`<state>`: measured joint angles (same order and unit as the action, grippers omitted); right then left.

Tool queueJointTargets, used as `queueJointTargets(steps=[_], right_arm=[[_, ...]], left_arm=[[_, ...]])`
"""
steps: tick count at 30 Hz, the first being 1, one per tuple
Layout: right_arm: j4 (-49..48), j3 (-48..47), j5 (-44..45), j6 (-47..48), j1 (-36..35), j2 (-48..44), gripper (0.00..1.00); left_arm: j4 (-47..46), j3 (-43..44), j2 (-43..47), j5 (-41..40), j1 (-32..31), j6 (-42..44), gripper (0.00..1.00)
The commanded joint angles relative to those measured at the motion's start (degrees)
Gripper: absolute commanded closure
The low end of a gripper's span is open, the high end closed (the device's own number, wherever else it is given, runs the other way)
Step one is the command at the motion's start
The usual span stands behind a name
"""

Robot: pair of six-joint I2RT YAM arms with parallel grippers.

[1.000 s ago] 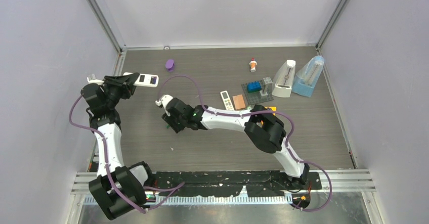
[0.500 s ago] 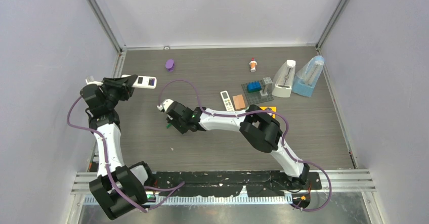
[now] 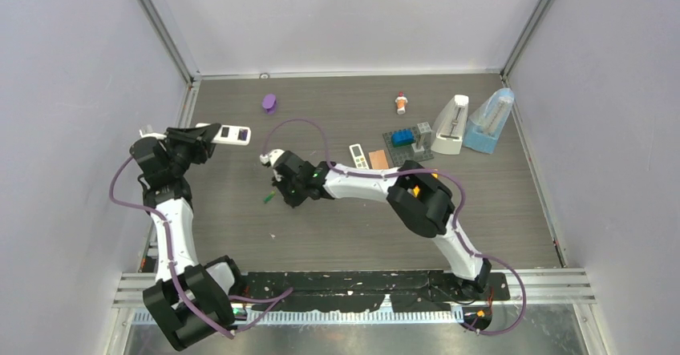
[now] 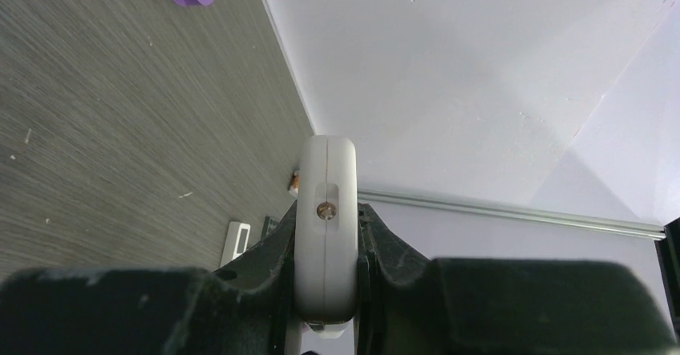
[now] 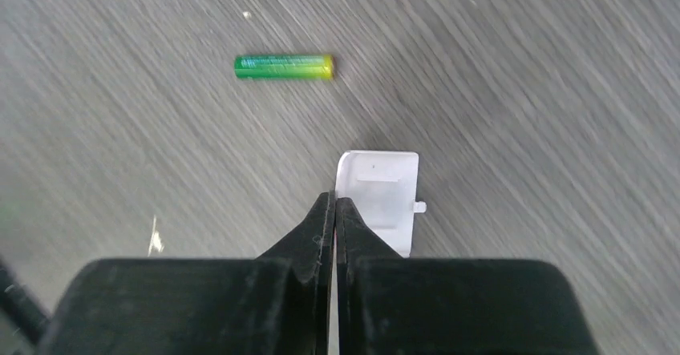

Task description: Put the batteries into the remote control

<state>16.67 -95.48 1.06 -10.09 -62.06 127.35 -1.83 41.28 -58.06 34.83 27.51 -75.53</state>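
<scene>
Right wrist view: green battery (image 5: 284,66) ahead-left of right hand (image 5: 335,200), pressed together; left hand (image 4: 326,212) pinching the remote (image 4: 326,159).

Green battery (image 5: 284,66) lies on its side; white remote (image 4: 326,171) sits edge-on in left claw (image 4: 326,215).

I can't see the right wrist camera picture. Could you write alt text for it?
A small green battery lies on its side on a dark wood-grain table, just beyond the robot's right hand, whose two black fingers are pressed shut. A small white plastic cover lies flat beside the fingertips.
</scene>
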Motion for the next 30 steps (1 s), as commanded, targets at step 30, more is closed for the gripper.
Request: queueJointTargets(steps=[30], right_arm=[[-71.8, 35.53, -10.32, -77.99, 9.02, -39.83, 0.95]], left_arm=[[-20.03, -15.3, 17.16, 11.42, -12.54, -24.21, 1.0]])
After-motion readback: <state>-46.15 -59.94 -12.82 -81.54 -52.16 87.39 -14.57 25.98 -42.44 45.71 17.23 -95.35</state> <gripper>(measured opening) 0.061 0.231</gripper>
